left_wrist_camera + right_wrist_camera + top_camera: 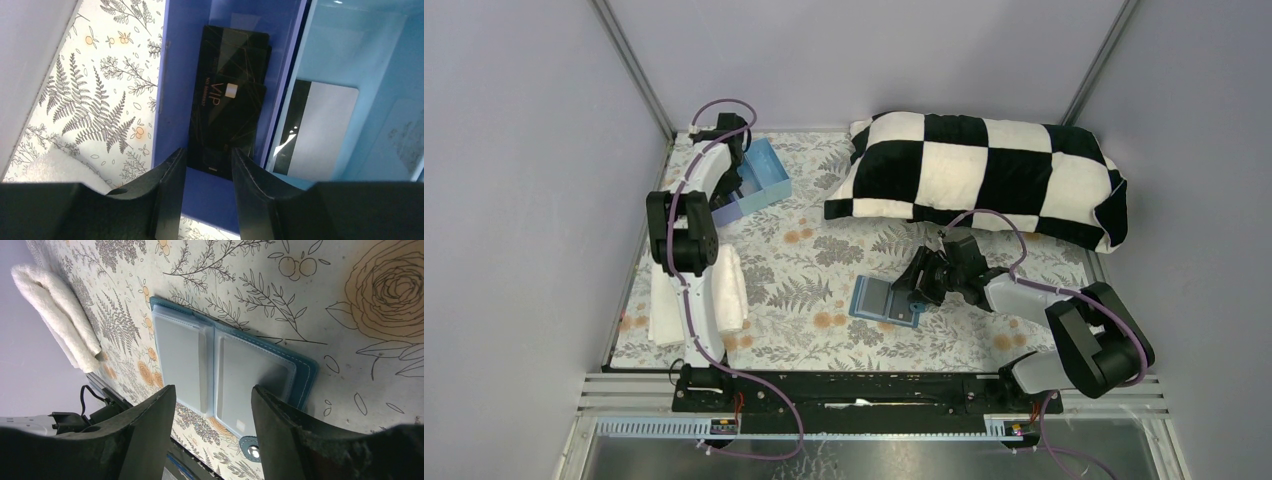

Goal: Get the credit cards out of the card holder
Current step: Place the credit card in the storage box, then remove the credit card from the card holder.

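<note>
The card holder [884,300] lies open on the floral cloth, a light-blue bifold with two grey panels; it also shows in the right wrist view [225,365], snap tab toward me. My right gripper [917,288] hovers at its right edge, open and empty, its own view [212,407] showing the jaws spread over the right panel. My left gripper [742,180] is over the blue-and-purple tray [769,170], open and empty [210,162], just above black cards [227,107] lying in the dark-blue compartment. A grey card with a black stripe [322,132] lies in the light-blue compartment.
A black-and-white checkered pillow [984,175] fills the back right. A folded white towel [714,295] lies at the left by the left arm, also in the right wrist view [55,315]. Walls enclose the table.
</note>
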Robot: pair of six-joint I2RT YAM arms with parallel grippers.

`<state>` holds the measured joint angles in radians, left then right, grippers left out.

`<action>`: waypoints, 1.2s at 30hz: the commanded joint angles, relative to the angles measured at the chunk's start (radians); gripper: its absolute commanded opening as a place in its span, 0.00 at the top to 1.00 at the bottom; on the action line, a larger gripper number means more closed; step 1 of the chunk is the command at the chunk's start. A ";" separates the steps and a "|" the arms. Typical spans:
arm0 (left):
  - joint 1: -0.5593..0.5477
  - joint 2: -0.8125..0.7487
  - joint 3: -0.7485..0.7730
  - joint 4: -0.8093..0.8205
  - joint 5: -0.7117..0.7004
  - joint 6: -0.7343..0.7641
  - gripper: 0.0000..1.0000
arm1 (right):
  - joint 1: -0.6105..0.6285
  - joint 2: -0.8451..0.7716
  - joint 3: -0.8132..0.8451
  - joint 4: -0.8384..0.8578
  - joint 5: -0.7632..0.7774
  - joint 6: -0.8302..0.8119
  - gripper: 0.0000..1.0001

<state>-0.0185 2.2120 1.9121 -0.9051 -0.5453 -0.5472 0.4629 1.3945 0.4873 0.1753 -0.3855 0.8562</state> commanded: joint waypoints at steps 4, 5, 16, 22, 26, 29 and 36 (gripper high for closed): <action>-0.043 -0.273 -0.101 0.133 0.067 0.061 0.49 | 0.009 -0.028 -0.008 0.005 0.006 -0.003 0.34; -0.062 -0.310 -0.114 0.136 0.057 0.073 0.48 | 0.008 -0.029 -0.007 0.002 0.007 -0.004 0.34; -0.410 -0.814 -0.566 0.280 0.456 0.045 0.47 | 0.010 -0.071 0.047 -0.038 -0.039 -0.035 0.33; -0.572 -0.984 -0.957 0.591 0.665 -0.212 0.29 | 0.009 -0.068 0.094 -0.066 -0.032 -0.027 0.33; -0.666 -0.925 -1.011 0.639 0.708 -0.246 0.27 | 0.013 -0.041 0.112 -0.027 -0.058 -0.011 0.35; -0.718 -0.855 -1.039 0.717 0.743 -0.273 0.27 | 0.014 -0.028 0.096 -0.013 -0.049 -0.005 0.37; -0.750 -0.705 -1.044 0.826 0.820 -0.291 0.26 | 0.018 -0.044 0.037 0.009 -0.075 0.012 0.39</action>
<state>-0.7570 1.4590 0.8730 -0.2092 0.2157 -0.8108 0.4660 1.3628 0.5491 0.1535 -0.4278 0.8547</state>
